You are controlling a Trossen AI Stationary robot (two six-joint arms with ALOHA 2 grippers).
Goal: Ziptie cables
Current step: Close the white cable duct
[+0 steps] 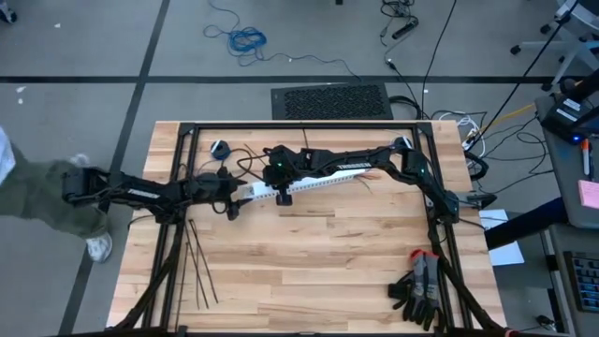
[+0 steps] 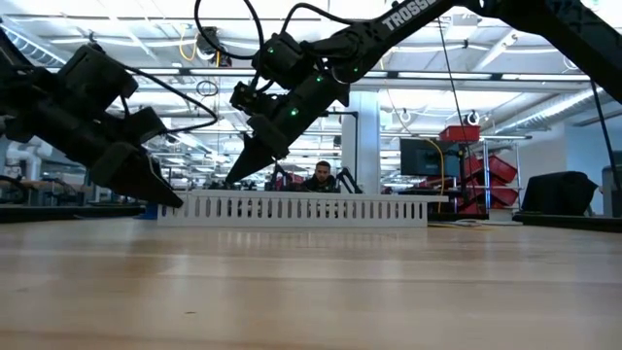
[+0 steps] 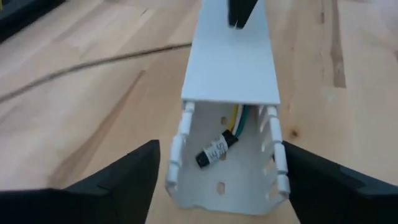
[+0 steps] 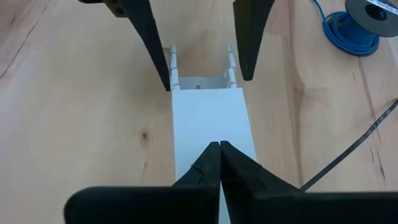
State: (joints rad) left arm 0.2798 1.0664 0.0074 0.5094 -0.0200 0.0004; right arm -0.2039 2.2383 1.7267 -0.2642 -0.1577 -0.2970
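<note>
The cables [image 3: 231, 127], yellow, green and white wires with one dark labelled tip [image 3: 214, 153], lie inside a white slotted duct [image 1: 328, 180] that rests on the wooden table. My left gripper [image 1: 243, 194] is open at the duct's left open end, one finger on each side of its walls. My right gripper [image 4: 219, 147] is shut on top of the duct's cover, a little in from that end. The zipties [image 1: 198, 267], several thin black strips, lie flat on the table near its front left. My left gripper: its fingers [image 3: 140, 174] stand close against the slotted walls [image 3: 176, 155] at the duct's open end, slanting down along the duct from the table's left; whether they touch, I cannot tell. My right gripper rests its shut fingertips [image 3: 239, 14] on the flat cover [image 4: 211, 118], slanting down from the table's right along the duct, which lies flat on the table.
A spool of blue cord [image 4: 357, 25] sits on the table behind the duct. Black gloves [image 1: 421, 288] lie at the near right corner. A person's leg and shoe [image 1: 56, 201] are at the table's left edge, and another person [image 2: 321, 178] sits beyond the far side.
</note>
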